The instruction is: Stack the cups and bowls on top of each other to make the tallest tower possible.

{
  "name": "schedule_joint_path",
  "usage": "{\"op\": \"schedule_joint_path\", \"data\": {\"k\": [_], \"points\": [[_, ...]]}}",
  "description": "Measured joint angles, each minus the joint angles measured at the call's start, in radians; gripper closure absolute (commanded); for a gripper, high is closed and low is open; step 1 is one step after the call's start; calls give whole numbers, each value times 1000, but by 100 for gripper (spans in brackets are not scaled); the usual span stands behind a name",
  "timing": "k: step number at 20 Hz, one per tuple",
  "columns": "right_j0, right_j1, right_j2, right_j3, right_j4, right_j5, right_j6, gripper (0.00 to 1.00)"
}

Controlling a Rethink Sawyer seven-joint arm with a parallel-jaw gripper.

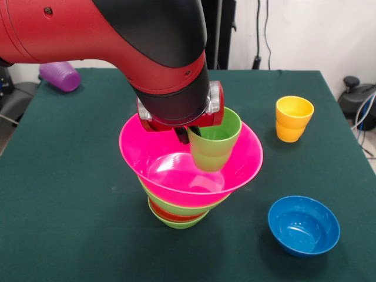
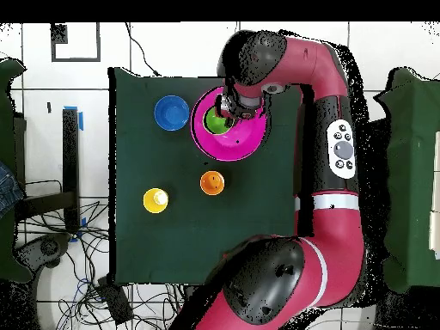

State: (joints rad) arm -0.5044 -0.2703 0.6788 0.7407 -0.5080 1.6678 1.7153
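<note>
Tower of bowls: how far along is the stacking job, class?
Done: the tower has four nested bowls, with the pink bowl on top. In hand: the gripper holds the light green cup at the pink bowl's mouth. Left: blue bowl, yellow cup, orange cup, purple cup on its side.

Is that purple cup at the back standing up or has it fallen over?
Fallen over. The purple cup lies on its side on the green table, its ribbed wall facing up.
</note>
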Motion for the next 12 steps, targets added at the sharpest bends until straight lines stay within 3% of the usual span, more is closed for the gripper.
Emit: {"op": "schedule_joint_path", "data": {"k": [12], "points": [[-30, -43, 0, 42, -5, -13, -6, 100]]}}
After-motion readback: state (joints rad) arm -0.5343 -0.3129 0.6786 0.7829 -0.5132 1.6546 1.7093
